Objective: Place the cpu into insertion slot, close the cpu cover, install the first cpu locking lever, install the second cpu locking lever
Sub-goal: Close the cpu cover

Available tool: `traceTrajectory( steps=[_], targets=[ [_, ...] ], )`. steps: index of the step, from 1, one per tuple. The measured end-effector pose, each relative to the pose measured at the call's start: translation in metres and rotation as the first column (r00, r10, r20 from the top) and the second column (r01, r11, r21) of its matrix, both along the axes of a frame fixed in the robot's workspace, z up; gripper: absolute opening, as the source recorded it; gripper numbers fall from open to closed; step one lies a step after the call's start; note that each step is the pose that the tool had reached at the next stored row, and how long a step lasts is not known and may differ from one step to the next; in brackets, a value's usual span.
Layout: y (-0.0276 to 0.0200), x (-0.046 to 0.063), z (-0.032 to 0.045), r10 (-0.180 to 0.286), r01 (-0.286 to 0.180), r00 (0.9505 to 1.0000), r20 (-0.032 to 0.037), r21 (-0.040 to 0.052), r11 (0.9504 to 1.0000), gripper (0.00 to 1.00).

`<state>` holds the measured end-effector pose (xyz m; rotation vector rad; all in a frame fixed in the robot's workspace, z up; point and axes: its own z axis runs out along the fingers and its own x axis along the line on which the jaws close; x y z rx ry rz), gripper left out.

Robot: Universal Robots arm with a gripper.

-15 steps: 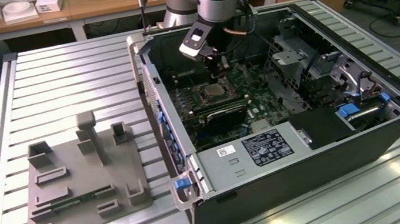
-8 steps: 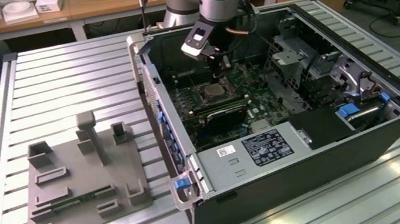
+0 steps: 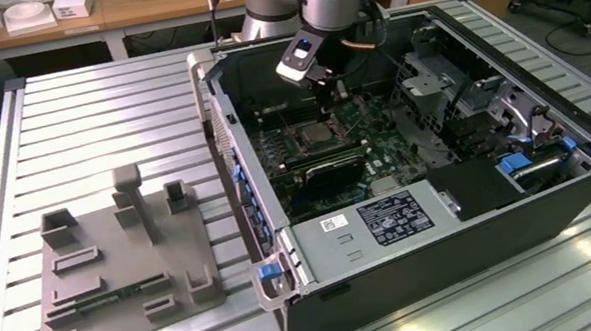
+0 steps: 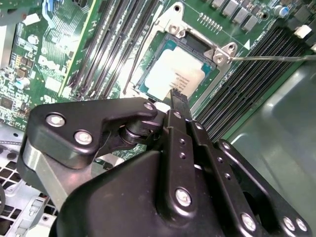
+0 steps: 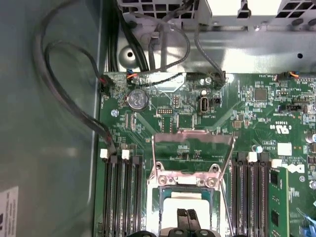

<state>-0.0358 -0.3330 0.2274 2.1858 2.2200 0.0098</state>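
Here, the gripper [image 4: 177, 96] is held with its two fingers pressed close together, and nothing is gripped between them. Its tip is set right at the cpu [image 4: 168, 74], touching it or nearly so. The cpu is laid flat inside the insertion slot [image 4: 219, 54] on the green board [image 5: 237, 103]. In the first wrist view, the cpu cover [image 5: 192, 136] is seen tipped up and open.

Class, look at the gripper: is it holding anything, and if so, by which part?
Nothing seems to be held. The gripper is shut, its tips at the top of the chip, which lies flat in the socket.
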Motion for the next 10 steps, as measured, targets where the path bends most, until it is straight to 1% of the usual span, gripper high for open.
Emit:
traceTrajectory(
  steps=[10],
  targets=[
    [0.0, 0.0003, 0.0, 0.0, 0.0, 1.0, 0.0, -0.0001, 1.0, 0.1]
  ],
)
